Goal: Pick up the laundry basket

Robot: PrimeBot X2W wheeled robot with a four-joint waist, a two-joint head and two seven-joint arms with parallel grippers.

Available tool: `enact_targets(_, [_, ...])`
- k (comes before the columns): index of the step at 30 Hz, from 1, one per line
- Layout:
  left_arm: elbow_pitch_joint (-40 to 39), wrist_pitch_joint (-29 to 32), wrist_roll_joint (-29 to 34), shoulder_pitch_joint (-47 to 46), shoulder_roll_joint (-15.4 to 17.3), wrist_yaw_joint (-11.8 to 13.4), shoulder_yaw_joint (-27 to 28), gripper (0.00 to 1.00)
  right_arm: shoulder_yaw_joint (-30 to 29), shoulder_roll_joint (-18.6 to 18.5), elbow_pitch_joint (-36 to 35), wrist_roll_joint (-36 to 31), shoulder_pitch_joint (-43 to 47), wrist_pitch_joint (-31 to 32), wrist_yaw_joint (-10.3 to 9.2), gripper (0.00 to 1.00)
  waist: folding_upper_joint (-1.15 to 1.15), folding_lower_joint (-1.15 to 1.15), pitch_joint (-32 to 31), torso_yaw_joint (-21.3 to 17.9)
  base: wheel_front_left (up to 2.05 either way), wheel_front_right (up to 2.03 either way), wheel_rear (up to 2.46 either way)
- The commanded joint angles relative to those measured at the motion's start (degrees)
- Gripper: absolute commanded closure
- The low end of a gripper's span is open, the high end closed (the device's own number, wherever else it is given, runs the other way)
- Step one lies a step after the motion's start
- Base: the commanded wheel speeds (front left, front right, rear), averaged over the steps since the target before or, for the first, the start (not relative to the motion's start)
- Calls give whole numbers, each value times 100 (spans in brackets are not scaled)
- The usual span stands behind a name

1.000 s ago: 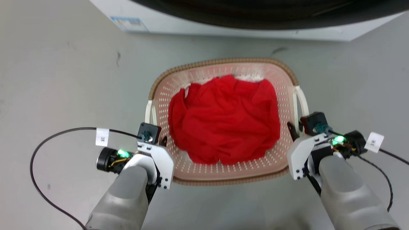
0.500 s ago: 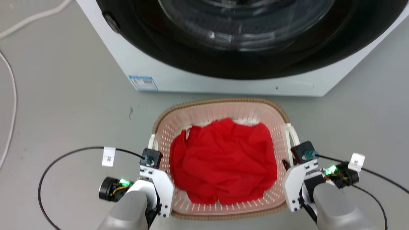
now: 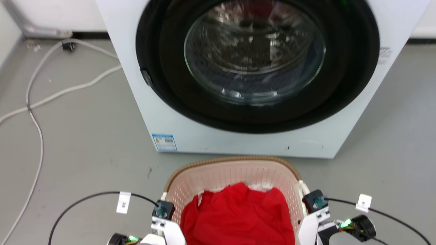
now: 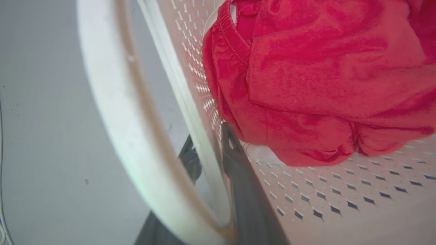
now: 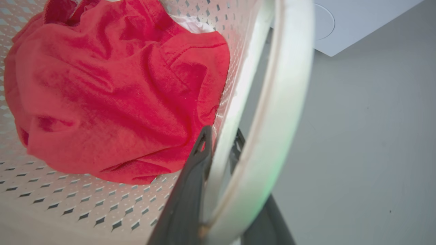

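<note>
Two grips share this load. The laundry basket (image 3: 221,175) lies low in the head view, just in front of the washing machine (image 3: 170,119), with a crumpled red garment (image 3: 238,217) heaped inside. Its base is clear of the grey floor. On its left side the left gripper (image 4: 208,136) is clamped on the white handle, one dark finger inside and one outside. The right gripper (image 5: 221,132) is closed the same way on the other handle (image 5: 286,102). The step in hand looks like the lift itself. To do it well, both arms should probably rise together at one rate, so the basket stays level and the handles are neither twisted nor drawn out from between the fingers. The handles likely flex, so the squeeze should be firm and the arms should not pull apart or push inward. The garment looks soft and light and should ride along, but a tilt could slump it to one side. The path should go straight up or slightly back, away from the machine's front. Pale cables (image 3: 34,102) lie well off to the left, out of the way.
</note>
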Motion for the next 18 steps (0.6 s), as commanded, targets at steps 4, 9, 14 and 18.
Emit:
enact_targets(4, [-36, 134, -148, 126, 20, -16, -173, 100, 352, -17, -99, 316, 229, 202, 24, 100, 0, 2, -449, -2, 0, 0, 0])
enact_targets(9, [-74, 273, -324, 182, 66, -16, -355, 100, 708, -3, -156, 675, 377, 453, 26, 100, 0, 2, -632, -14, 0, 0, 0])
enact_targets(14, [-111, 313, -491, 224, 113, -17, -525, 100, 1014, -2, -194, 973, 466, 599, 42, 100, 0, 2, -772, -31, 0, 0, 0])
enact_targets(18, [-114, 314, -586, 283, 152, -17, -652, 100, 1224, -2, -177, 1152, 508, 654, 45, 100, 0, 2, -855, -47, 0, 0, 0])
